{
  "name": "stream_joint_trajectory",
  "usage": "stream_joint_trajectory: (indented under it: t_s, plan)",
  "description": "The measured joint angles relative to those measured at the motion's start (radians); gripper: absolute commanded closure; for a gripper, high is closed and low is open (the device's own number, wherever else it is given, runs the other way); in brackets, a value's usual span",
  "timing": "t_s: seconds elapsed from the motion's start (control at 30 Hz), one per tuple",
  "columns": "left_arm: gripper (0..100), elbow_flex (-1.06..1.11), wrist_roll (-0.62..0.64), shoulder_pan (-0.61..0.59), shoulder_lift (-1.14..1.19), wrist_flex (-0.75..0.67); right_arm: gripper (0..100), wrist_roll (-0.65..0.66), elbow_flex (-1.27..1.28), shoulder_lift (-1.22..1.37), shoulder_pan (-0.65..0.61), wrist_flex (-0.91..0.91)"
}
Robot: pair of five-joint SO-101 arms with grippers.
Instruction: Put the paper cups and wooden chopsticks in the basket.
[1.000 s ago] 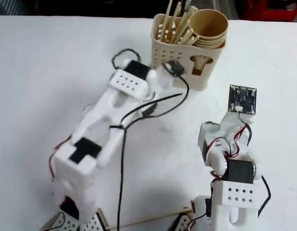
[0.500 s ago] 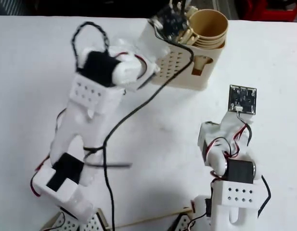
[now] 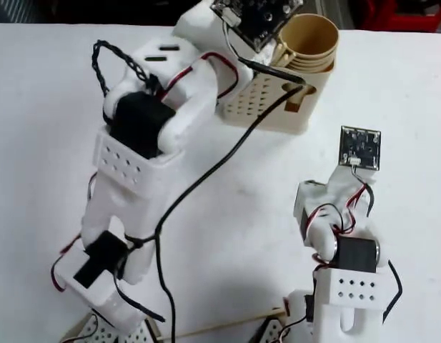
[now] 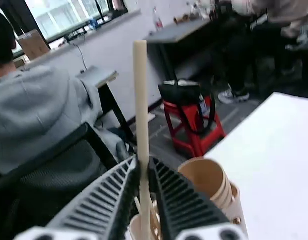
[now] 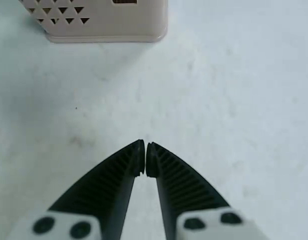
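The beige perforated basket [image 3: 277,107] stands at the table's far side with a stack of paper cups [image 3: 311,39] inside. My left arm's wrist [image 3: 254,16] hangs over the basket's chopstick side. In the left wrist view my left gripper [image 4: 143,169] is shut on one wooden chopstick [image 4: 140,100], held upright above the basket, with the cups [image 4: 206,177] just beside it. Another chopstick [image 3: 227,326] lies on the table at the near edge between the arm bases. My right gripper [image 5: 145,152] is shut on nothing, low over bare table, short of the basket [image 5: 99,22].
The right arm [image 3: 345,243] sits folded at the near right. A black cable [image 3: 206,171] trails from the left arm across the middle of the white table [image 3: 392,107]. A red stool [image 4: 193,127] and a seated person are in the room behind.
The left arm rose from the table beside the basket and swung up over it, carrying the chopstick. The right arm stayed still.
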Motion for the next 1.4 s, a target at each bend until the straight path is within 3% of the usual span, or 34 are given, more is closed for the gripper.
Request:
stream_joint_trajectory:
  t_s: [0.33, 0.53, 0.73, 0.83, 1.13, 1.4]
  plan:
    - [98, 0.0, 0.106, 0.0, 0.187, -0.35, 97.8, 0.0, 0.0, 0.0, 0.0, 0.0]
    - [98, 0.0, 0.112, -0.005, 0.324, -0.462, 97.8, 0.0, 0.0, 0.0, 0.0, 0.0]
    - [94, 0.0, 0.114, -0.057, 0.408, -0.48, 97.8, 0.0, 0.0, 0.0, 0.0, 0.0]
    - [89, 0.0, 0.114, -0.068, 0.414, -0.453, 97.8, 0.0, 0.0, 0.0, 0.0, 0.0]
    - [88, 0.0, 0.114, -0.066, 0.402, -0.253, 97.8, 0.0, 0.0, 0.0, 0.0, 0.0]
    - [88, 0.0, 0.114, -0.052, 0.249, 0.048, 97.8, 0.0, 0.0, 0.0, 0.0, 0.0]
